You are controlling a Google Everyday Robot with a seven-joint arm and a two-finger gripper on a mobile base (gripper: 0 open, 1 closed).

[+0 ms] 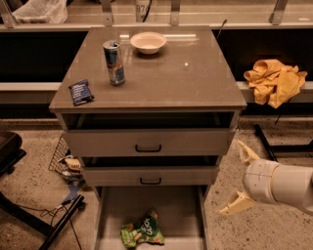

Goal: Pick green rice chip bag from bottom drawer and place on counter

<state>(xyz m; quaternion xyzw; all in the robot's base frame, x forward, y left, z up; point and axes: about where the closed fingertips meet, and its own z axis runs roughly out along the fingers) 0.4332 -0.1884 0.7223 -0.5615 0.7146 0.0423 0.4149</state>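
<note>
Camera view, looking down at the front of the cabinet.

Counter (171, 78): glossy top, carrying three items. A drink can (114, 62) stands upright left of centre. A white bowl (148, 42) sits just behind and to the right of it, near the back edge. A small dark blue packet (80, 92) lies flat near the front-left corner. All three are apart from one another.

Drawers: the top drawer (146, 141) and the middle drawer (149, 176) are each pulled out a little, with black handles at the centre. The bottom drawer (151, 202) is pulled out farthest, with its flat floor exposed.

Green rice chip bag (143, 232): lies crumpled on the bottom drawer floor, toward the drawer's front and left of centre. Nothing is touching it.

Gripper (231, 178): off the front-right corner of the cabinet, level with the middle and bottom drawers and outside the bottom drawer's right wall. The two pale fingers (247, 152) are spread wide, one up and one down, with nothing between them. It is well apart from the bag. The white wrist housing runs out to the right edge of the frame.

Surroundings: a yellow cloth (274, 80) is heaped on the low shelf beyond the right edge of the counter. There is small clutter (68, 163) on the speckled floor by the cabinet's left side, and a black stand leg (58, 227) in front of that. A white plastic bag (39, 10) lies on the ledge behind the back-left corner.
</note>
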